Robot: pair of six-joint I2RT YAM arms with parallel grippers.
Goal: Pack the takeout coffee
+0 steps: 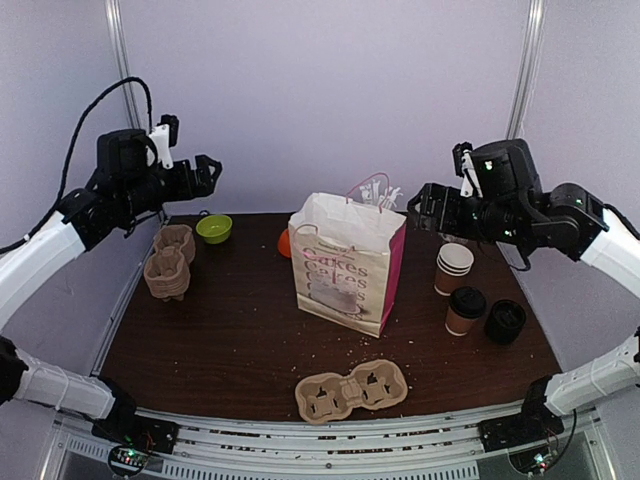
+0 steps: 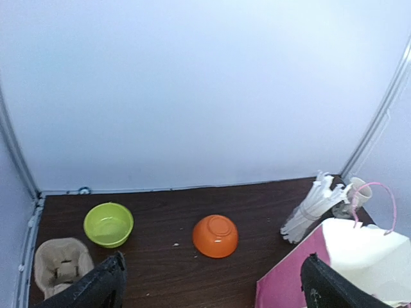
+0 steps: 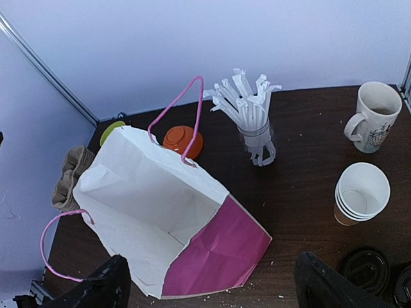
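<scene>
Dark tabletop [image 1: 230, 340] is overhung by two raised arms. Right gripper [image 1: 422, 207] and left gripper [image 1: 207, 172] are held wide open, empty. The lidded coffee cup [image 1: 465, 310] is set right of the bag [image 1: 345, 265], apart from it. It is best gripped around its body and kept upright.

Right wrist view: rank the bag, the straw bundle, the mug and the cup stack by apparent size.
1. Bag, by far the largest.
2. Straw bundle.
3. Mug and cup stack: they look about alike, so unranked.
</scene>
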